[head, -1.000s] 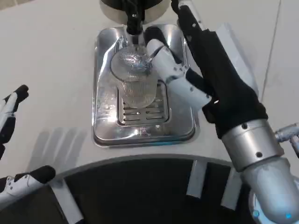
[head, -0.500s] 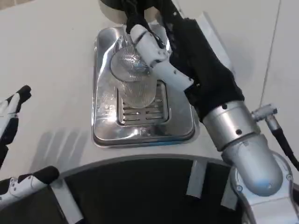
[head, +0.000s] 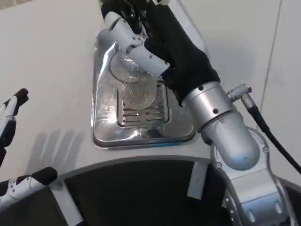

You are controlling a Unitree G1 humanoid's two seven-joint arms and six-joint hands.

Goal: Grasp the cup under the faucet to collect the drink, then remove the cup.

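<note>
- Right hand (head: pixel 141 40): white fingers (head: pixel 123 32) with black tips reach high over the cup (head: pixel 134 80) toward the faucet (head: pixel 127 9). They are well above the rim, not clamping the cup; whether they clamp anything else — cannot tell, the hand's own black body hides the contact.
- Cup: clear, ribbed wall, round mouth, standing upright on the drip tray (head: pixel 106 127) just below the dark faucet at the top edge.
- Drip tray: polished metal, rectangular with rounded corners, slotted grille in the middle under the cup; reflections on the rim.
- Right forearm (head: pixel 211 108): silver cylinder with small bolts and a black sleeve toward the wrist; a black cable plugs in at its side.
- Left hand (head: pixel 9 117): at the left edge, well apart from the tray, fingers white with black tips, spread, holding nothing.
- Table (head: pixel 47 61): flat white surface; dark curved edge along the bottom.
- No readable writing or brand marks anywhere — too little detail to tell.
</note>
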